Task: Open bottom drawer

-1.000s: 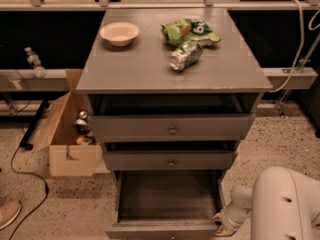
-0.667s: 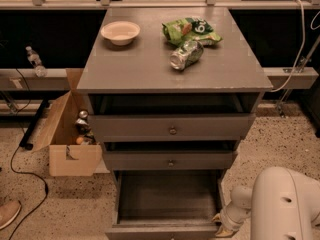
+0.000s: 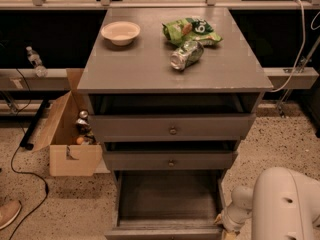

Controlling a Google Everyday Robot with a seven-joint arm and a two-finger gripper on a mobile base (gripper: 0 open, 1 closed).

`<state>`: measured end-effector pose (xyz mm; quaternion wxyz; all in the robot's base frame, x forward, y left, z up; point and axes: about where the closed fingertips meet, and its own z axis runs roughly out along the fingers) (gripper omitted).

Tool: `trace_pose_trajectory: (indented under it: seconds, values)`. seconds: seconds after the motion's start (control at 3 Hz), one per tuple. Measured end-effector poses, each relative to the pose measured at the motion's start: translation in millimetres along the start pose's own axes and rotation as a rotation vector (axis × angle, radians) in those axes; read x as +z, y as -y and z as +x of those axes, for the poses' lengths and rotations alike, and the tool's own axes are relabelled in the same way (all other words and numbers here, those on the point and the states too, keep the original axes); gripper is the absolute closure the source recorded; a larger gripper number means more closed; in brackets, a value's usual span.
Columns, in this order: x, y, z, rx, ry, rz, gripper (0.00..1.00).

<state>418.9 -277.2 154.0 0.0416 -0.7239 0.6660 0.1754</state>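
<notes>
The bottom drawer (image 3: 167, 196) of the grey cabinet stands pulled far out, showing its plain grey inside; its front edge (image 3: 165, 232) runs along the bottom of the view and its knob is cut off. The middle drawer (image 3: 170, 160) and top drawer (image 3: 172, 127) above it are each out a little, with round metal knobs. My white arm (image 3: 280, 204) fills the lower right corner. The gripper (image 3: 226, 229) is low at the drawer's right front corner, mostly cut off by the frame edge.
On the cabinet top (image 3: 140, 69) lie a beige bowl (image 3: 120, 32), a green chip bag (image 3: 191, 30) and a crushed can (image 3: 186, 54). An open cardboard box (image 3: 70, 134) with items stands on the speckled floor at left. A cable (image 3: 25, 174) and a shoe (image 3: 9, 213) lie lower left.
</notes>
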Motion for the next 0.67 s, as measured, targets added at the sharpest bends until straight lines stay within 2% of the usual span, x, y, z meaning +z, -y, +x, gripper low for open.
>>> trace_pose_trajectory:
  seconds: [0.33,0.67]
  values:
    - [-24,-4,2,-0.028,0.021,0.013,0.00]
    - [-84,-19,14,-0.026,0.073,0.070,0.00]
